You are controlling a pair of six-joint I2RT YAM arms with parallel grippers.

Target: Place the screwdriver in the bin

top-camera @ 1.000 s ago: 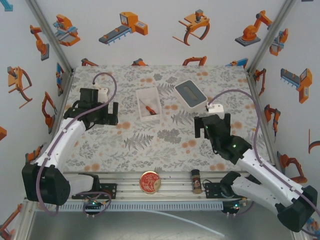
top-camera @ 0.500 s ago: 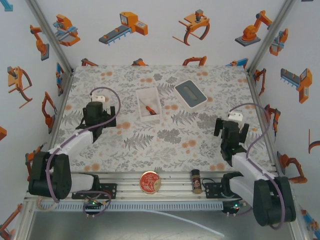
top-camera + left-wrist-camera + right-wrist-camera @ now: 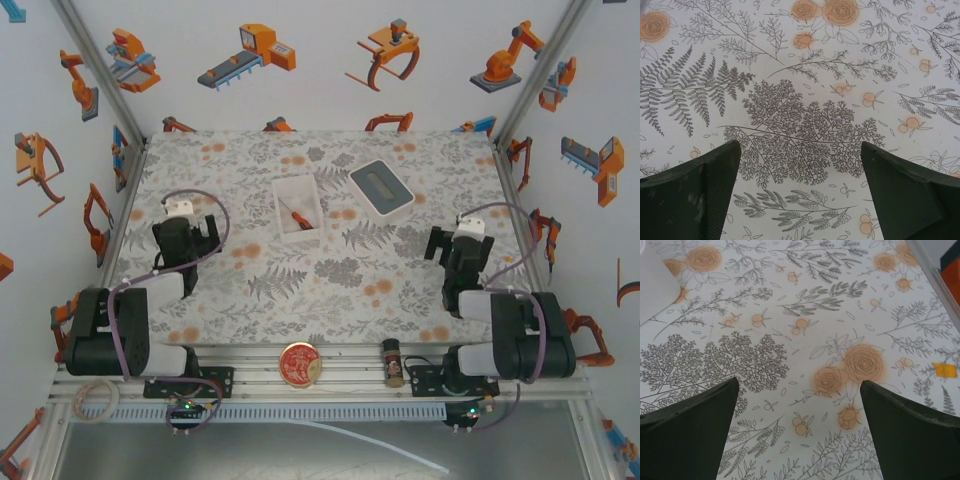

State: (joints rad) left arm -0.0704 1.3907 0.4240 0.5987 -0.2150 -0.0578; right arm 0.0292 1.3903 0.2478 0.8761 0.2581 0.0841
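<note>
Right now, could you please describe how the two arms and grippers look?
The left arm and right arm have white links and black joint housings, each with a purple cable. The left gripper and right gripper have dark, wedge-shaped fingers.

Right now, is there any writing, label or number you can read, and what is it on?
No text is readable.
Red tin: gold lid marking, too blurred to read.
Bottle: any label too small to read.
Wall stickers: machine drawings, no words.
</note>
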